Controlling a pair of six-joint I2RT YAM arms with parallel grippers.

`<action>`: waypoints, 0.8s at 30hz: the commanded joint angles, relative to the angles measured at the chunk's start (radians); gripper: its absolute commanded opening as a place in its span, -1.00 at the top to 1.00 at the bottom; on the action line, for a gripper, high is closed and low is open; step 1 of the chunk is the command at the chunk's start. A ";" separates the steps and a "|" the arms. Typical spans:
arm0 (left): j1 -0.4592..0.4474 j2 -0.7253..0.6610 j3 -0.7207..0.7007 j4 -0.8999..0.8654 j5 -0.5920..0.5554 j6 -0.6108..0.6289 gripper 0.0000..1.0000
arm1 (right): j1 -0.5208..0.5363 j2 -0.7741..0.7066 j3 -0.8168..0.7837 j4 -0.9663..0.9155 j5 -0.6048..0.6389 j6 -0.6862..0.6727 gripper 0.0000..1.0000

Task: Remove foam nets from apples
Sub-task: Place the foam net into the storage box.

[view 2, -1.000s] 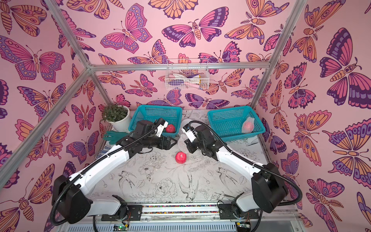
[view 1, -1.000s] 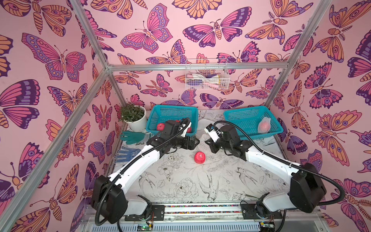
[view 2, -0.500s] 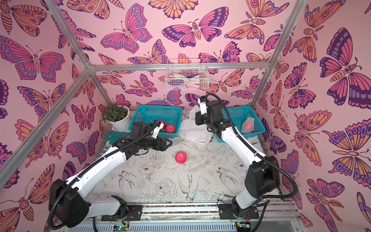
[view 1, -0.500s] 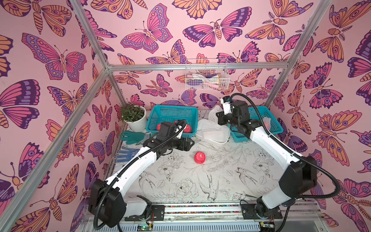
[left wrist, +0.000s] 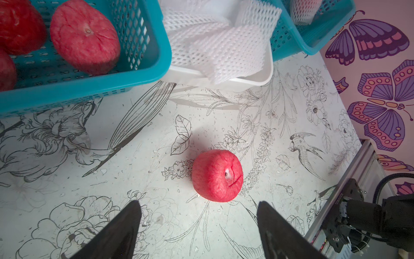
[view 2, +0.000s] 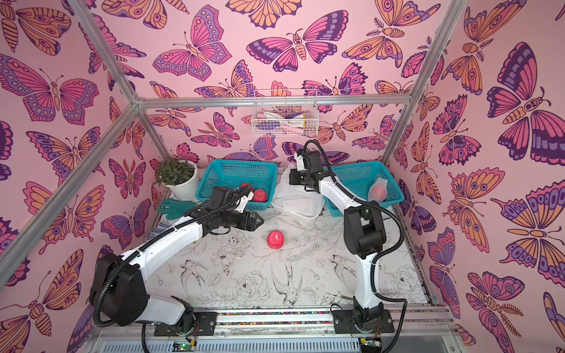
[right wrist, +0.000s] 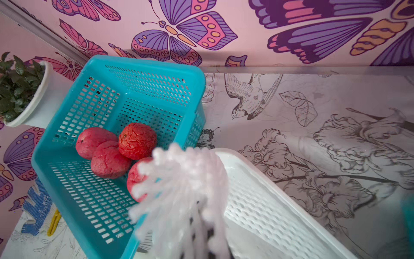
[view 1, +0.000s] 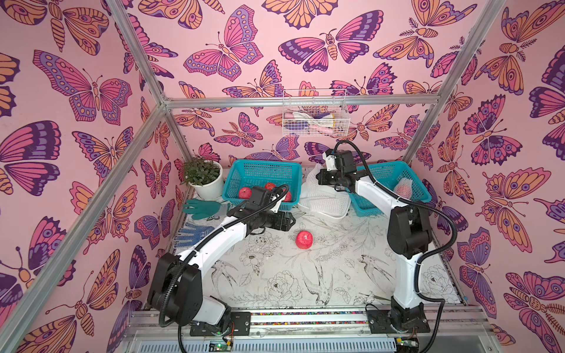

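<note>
- My left arm (view 1: pixel 220 241) reaches forward and low, forearm nearly level.
- My left hand (view 1: pixel 288 220) stands wide open, fingers (left wrist: pixel 125 224) spread, gripping nothing.
- My right arm (view 1: pixel 376 195) is raised, elbow bent high.
- My right hand (view 1: pixel 319 178) points toward my left side, pinched tight on a foam net (view 1: pixel 311 186).

Pink walls (view 1: pixel 275 30) printed with purple and orange butterflies, framed by aluminium bars (view 1: pixel 244 102). A white wire basket (view 1: pixel 315 99) hangs on the back wall. The surface (view 1: pixel 275 269) bears line-drawn birds and flowers.

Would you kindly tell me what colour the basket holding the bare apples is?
Teal; the basket shows best in the right wrist view.
</note>
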 commanded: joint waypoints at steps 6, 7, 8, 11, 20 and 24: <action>0.022 0.042 0.003 0.004 0.027 0.014 -0.65 | -0.006 0.074 0.038 0.038 -0.125 0.100 1.00; 0.022 0.044 0.004 0.003 0.029 0.013 -0.64 | -0.011 0.081 0.035 0.038 -0.129 0.108 1.00; 0.022 0.047 0.006 0.004 0.030 0.013 -0.64 | -0.015 0.087 0.033 0.035 -0.131 0.116 1.00; 0.022 0.055 0.006 0.005 0.031 0.015 -0.64 | -0.021 0.104 0.031 0.015 -0.124 0.103 0.99; 0.022 0.056 0.008 0.012 0.043 0.001 -0.62 | -0.022 0.112 0.035 -0.080 -0.015 0.048 0.84; 0.022 0.055 0.009 0.012 0.047 -0.002 -0.62 | -0.021 0.112 0.079 -0.174 0.046 0.015 0.41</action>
